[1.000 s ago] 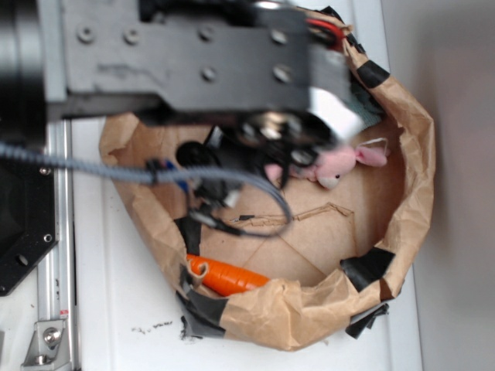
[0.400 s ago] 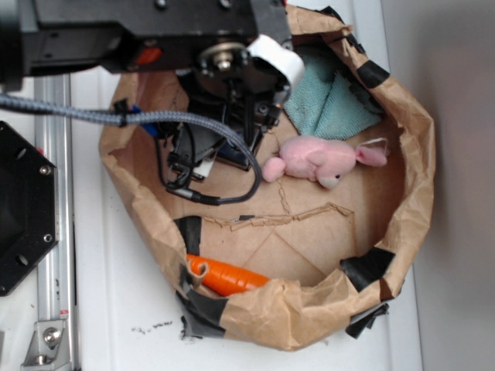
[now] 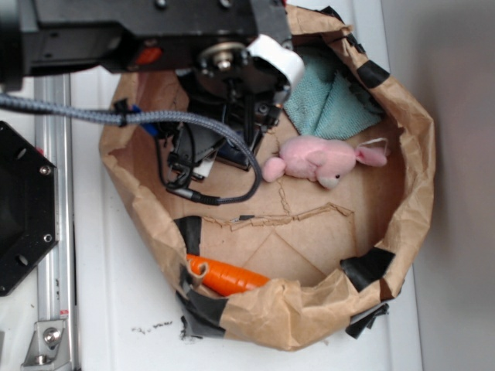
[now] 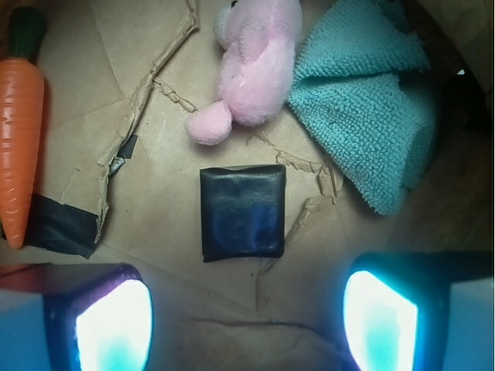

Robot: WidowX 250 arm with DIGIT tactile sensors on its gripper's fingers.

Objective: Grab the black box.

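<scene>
The black box lies flat on the brown paper floor, small, square and glossy, in the middle of the wrist view. My gripper hovers above it, open, with both glowing fingertips at the bottom of the frame and only bare paper between them. The box sits just ahead of the gap and touches neither finger. In the exterior view the gripper hangs over the upper left of the paper bin, and the arm hides part of the box there.
A pink plush bunny lies just beyond the box. A teal cloth is next to it. An orange carrot rests by the taped rim. A black hexagonal plate sits outside the bin.
Since a second ago the arm has moved toward the top of the exterior view, uncovering the bunny and the teal cloth. It has held still over the last half second.
</scene>
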